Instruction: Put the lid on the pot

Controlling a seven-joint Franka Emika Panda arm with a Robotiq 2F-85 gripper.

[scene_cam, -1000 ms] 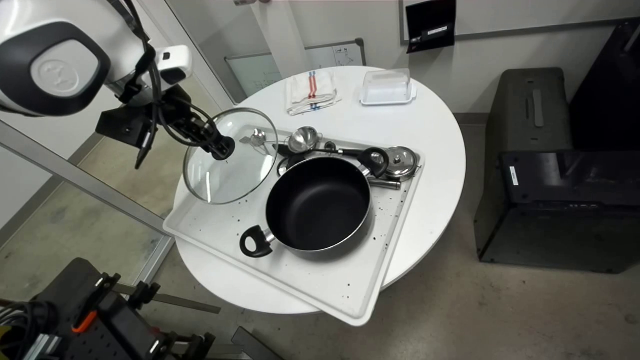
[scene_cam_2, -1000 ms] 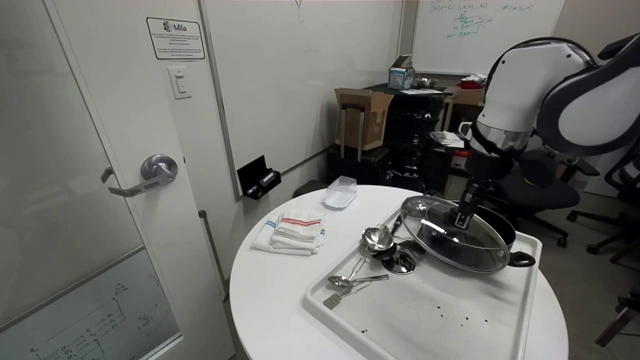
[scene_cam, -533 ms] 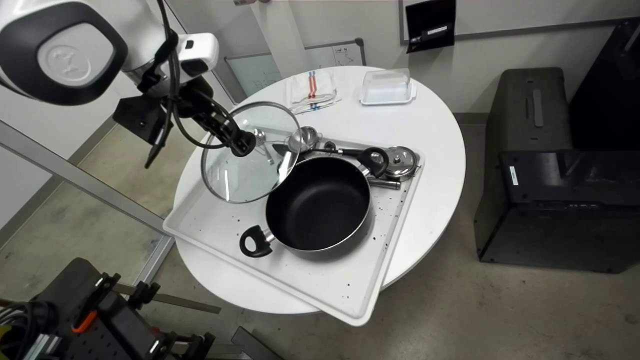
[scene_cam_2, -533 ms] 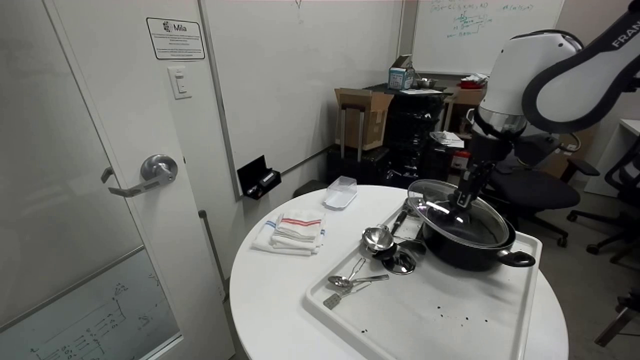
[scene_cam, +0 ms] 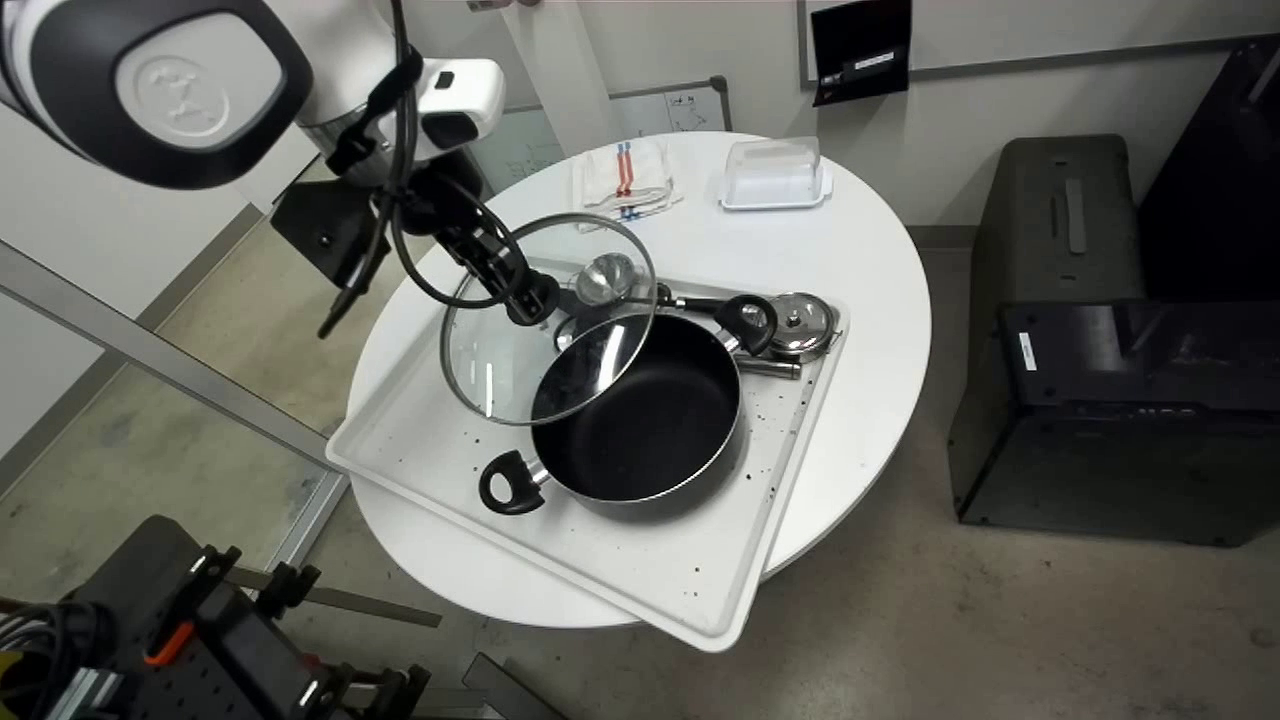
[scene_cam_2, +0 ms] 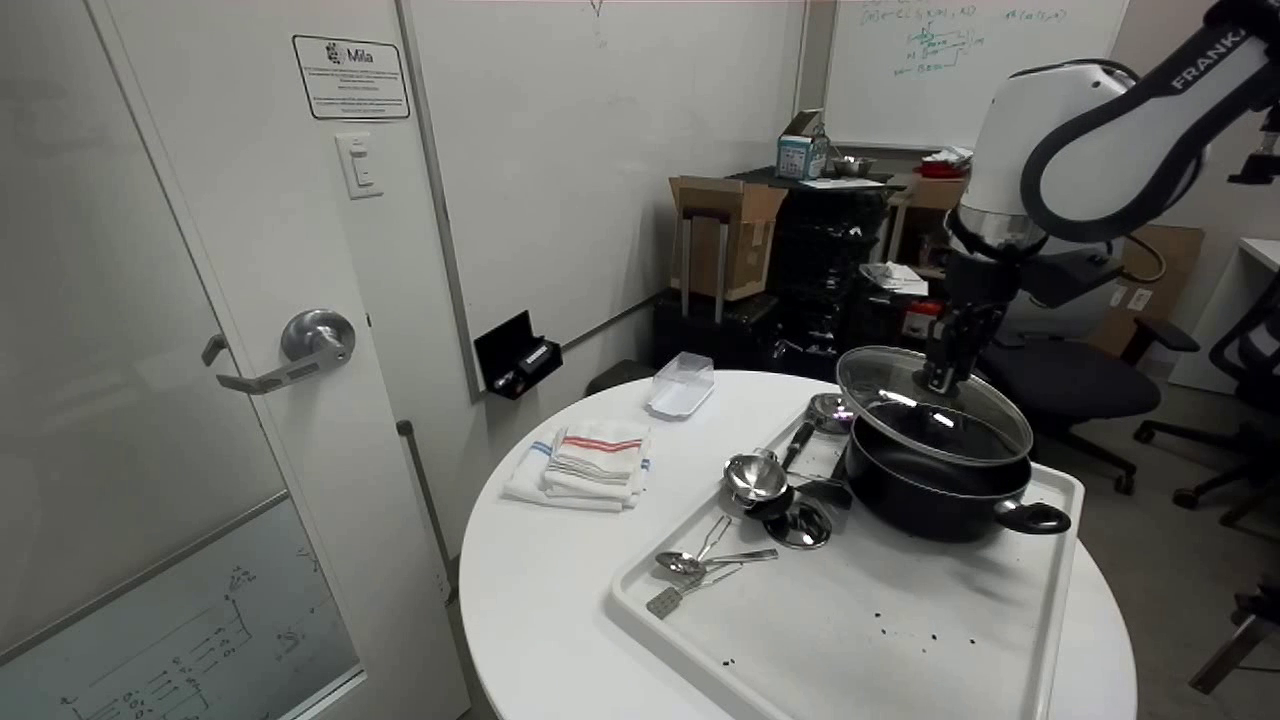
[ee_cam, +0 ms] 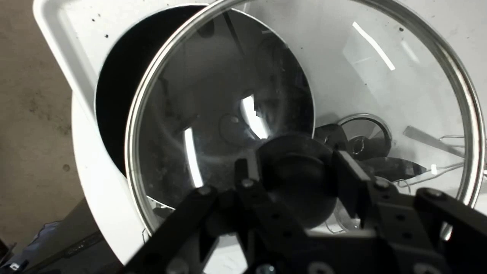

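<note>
The clear glass lid (scene_cam: 505, 375) with its metal rim hangs in the air, its dark knob (ee_cam: 300, 186) held between the fingers of my gripper (ee_cam: 296, 167). The gripper also shows in both exterior views (scene_cam: 532, 298) (scene_cam_2: 942, 378). The black pot (scene_cam: 650, 430) stands on the white tray, its mouth uncovered on one side. The lid overlaps only part of the pot in that view and in the wrist view, where the pot's dark interior (ee_cam: 118, 95) shows past the rim. In an exterior view the lid (scene_cam_2: 940, 425) is tilted above the pot (scene_cam_2: 925, 500).
The white tray (scene_cam: 430, 430) lies on a round white table (scene_cam: 870, 250). Metal utensils, a small strainer (scene_cam_2: 755, 480) and a small metal lidded pot (scene_cam: 800, 325) lie around the pot. Folded towels (scene_cam: 625, 180) and a clear plastic box (scene_cam: 772, 175) stand at the table's far side.
The gripper has carried the lid rightward over the pot, from beside it to partly overlapping its mouth. The lid also looks less tilted. The pot has not moved.
</note>
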